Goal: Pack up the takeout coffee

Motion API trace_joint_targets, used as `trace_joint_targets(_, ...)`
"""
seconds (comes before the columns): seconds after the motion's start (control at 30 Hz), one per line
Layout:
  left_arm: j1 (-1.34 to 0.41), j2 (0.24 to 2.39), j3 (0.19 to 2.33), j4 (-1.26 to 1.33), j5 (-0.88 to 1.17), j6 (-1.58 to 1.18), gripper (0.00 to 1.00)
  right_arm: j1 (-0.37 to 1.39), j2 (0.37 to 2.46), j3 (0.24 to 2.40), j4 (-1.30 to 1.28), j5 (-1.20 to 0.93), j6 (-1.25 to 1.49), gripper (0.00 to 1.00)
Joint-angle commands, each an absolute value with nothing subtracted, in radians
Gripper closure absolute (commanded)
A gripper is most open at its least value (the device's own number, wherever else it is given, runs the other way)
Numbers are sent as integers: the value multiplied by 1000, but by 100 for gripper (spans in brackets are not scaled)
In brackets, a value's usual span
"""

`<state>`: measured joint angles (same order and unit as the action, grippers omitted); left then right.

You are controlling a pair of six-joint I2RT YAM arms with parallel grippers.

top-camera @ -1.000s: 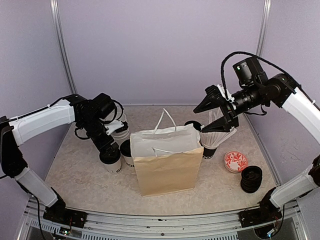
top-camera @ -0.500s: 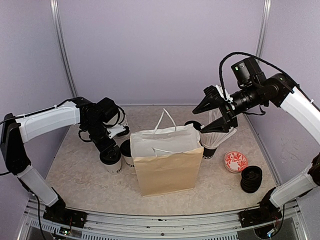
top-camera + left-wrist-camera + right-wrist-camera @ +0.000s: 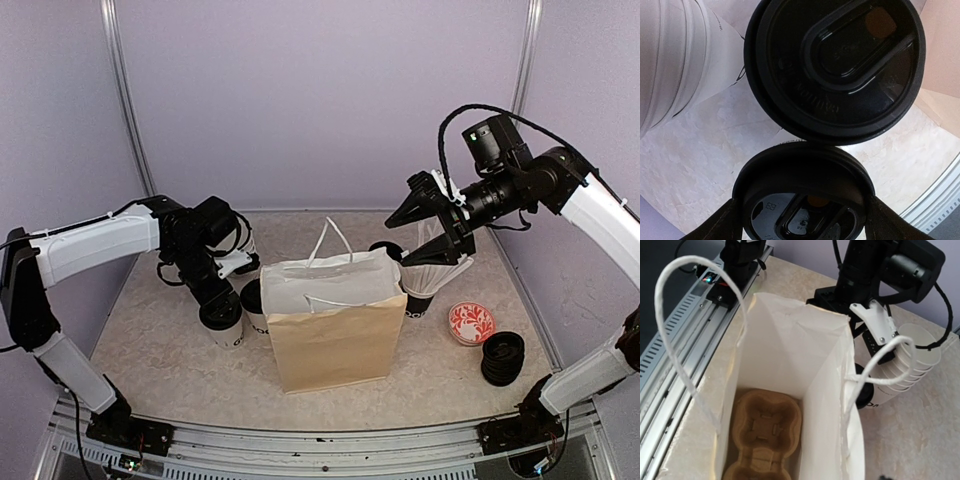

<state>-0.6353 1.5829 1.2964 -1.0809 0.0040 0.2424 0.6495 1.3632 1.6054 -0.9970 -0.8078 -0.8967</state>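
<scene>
Two takeout coffees, white cups with black lids, stand left of the paper bag (image 3: 335, 330): one (image 3: 222, 318) nearer the left arm, the other (image 3: 252, 298) against the bag. My left gripper (image 3: 217, 295) is down over the first one. In the left wrist view its lid (image 3: 802, 200) sits between my fingers (image 3: 720, 220), which flank it closely; the other lid (image 3: 840, 65) lies just beyond. My right gripper (image 3: 415, 240) hovers open and empty above the bag's right edge. Inside the bag (image 3: 790, 350) lies the brown tray (image 3: 765, 435), with nothing in it.
A stack of white paper cups (image 3: 238, 265) stands behind the left gripper. A black cup with white sticks (image 3: 425, 280) is right of the bag. A red patterned dish (image 3: 471, 322) and a stack of black lids (image 3: 502, 357) sit at the front right.
My left arm has shifted slightly and its fingers have drawn in around the cup's lid. The right arm, the bag and both cups have not moved.
</scene>
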Motion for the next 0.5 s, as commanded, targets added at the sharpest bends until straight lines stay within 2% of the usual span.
trace_joint_targets(0.0, -670, 1579, 1252, -1102, -23, 228, 20, 641, 1362, 1613, -1003, -816, -899, 34)
trace_joint_targets(0.3, -706, 1522, 1331, -1150, -47, 201, 30, 641, 1376, 1627, -1004, -816, -891, 35)
trace_joint_targets(0.47, -773, 1484, 1457, -1210, -86, 152, 34, 641, 1388, 1634, -1012, -818, -882, 35)
